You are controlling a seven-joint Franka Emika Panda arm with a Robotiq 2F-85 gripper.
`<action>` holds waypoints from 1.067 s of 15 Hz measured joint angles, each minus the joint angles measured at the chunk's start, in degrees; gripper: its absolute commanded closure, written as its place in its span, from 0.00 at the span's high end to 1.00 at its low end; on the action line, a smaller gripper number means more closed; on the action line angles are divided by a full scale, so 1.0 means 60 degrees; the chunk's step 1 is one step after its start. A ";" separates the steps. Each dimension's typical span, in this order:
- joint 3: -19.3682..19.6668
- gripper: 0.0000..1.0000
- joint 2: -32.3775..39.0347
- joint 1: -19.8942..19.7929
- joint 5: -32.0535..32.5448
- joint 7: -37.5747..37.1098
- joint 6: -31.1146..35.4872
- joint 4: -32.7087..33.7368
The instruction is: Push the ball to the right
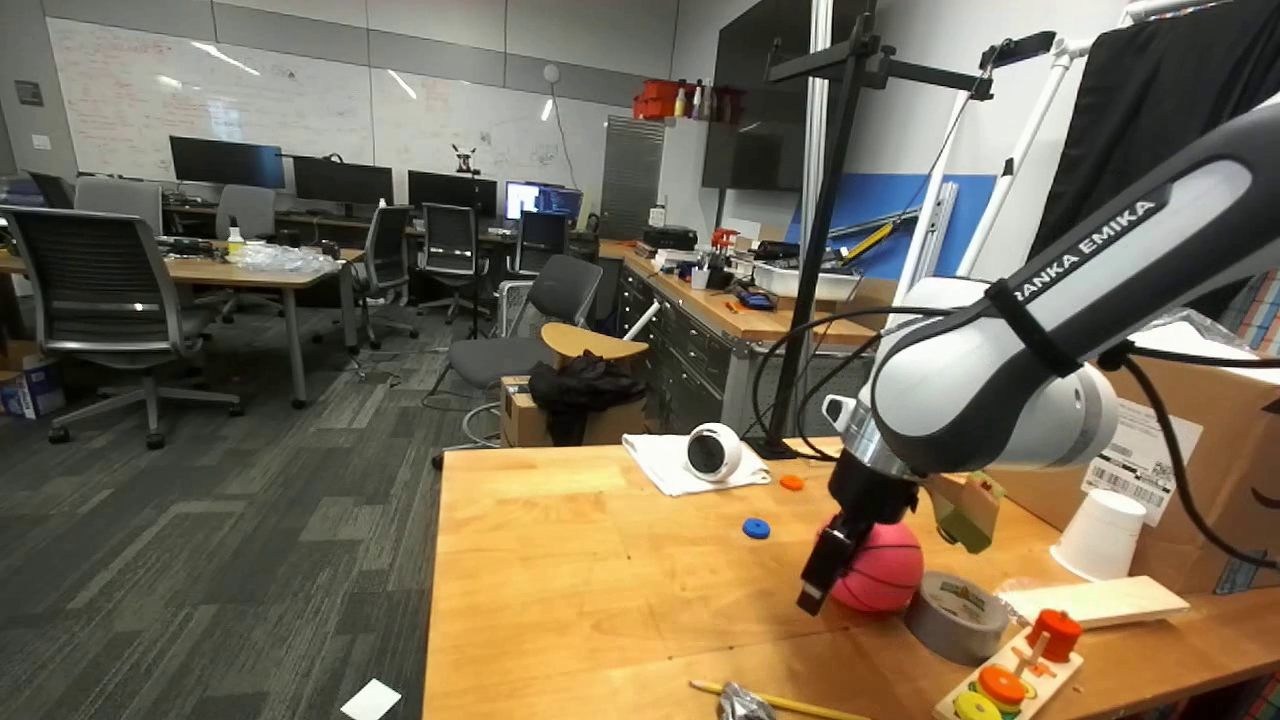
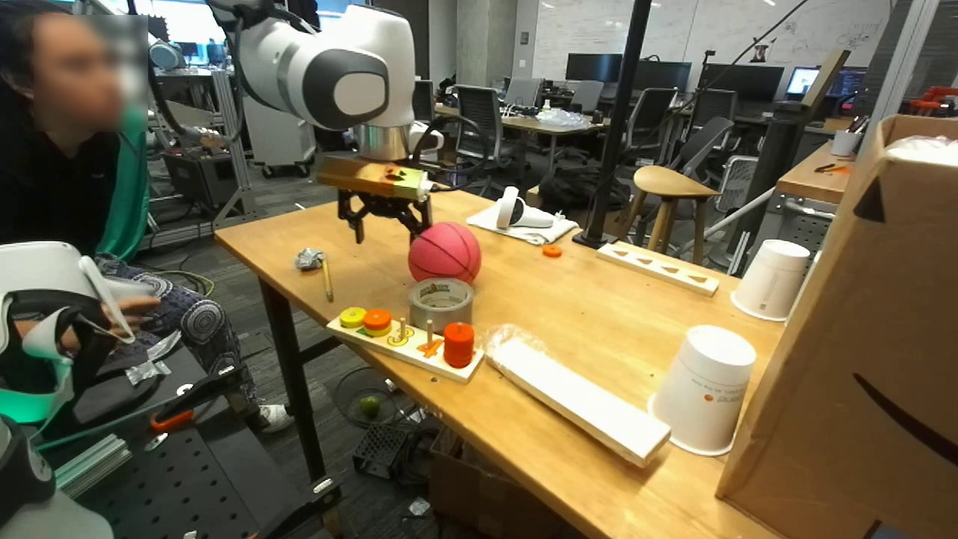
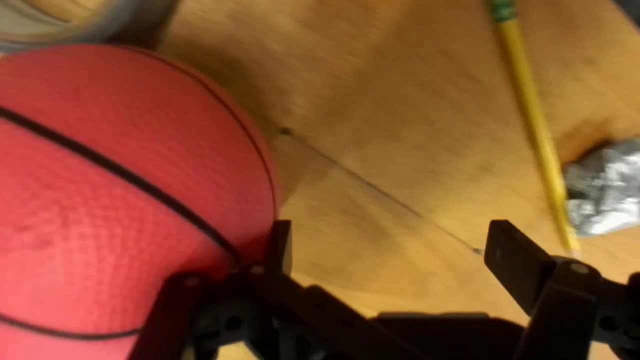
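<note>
The pink-red ball (image 1: 885, 570) with dark seam lines rests on the wooden table in both exterior views (image 2: 447, 251). It fills the left of the wrist view (image 3: 115, 200). My gripper (image 3: 392, 245) is open, with bare table between its fingers. One finger is right against the ball's side or very close to it; contact cannot be told for certain. The gripper also shows beside the ball in both exterior views (image 2: 389, 233). In an exterior view, the gripper (image 1: 815, 590) hides part of the ball.
A grey tape roll (image 2: 441, 299) stands close to the ball. A wooden ring stacker (image 2: 408, 344), a white-wrapped board (image 2: 576, 397) and white cups (image 2: 703, 389) lie along the table. A pencil (image 3: 535, 125) and crumpled foil (image 3: 607, 187) lie on the gripper's far side from the ball.
</note>
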State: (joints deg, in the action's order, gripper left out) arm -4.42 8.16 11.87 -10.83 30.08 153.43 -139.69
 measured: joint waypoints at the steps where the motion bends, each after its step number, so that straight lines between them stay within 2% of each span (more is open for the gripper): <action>1: 0.0350 1.00 0.0074 -0.0209 0.0851 -0.0252 0.0008 0.0205; 3: 0.1404 1.00 -0.0028 -0.0325 0.2555 -0.0524 0.0006 0.0688; 4: 0.1615 1.00 -0.0197 -0.0563 0.3355 -0.0636 -0.0008 0.0927; 8: 0.1707 1.00 -0.1635 -0.1546 0.5902 -0.1064 0.0028 0.1238; 11: 0.1653 1.00 -0.2938 -0.1780 0.5945 -0.1312 0.0250 0.0229; 16: 0.1473 1.00 -0.4159 -0.1438 0.4046 -0.1397 0.0368 -0.2254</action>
State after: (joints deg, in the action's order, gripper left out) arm 4.42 -16.79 3.24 13.45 21.70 155.64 -153.21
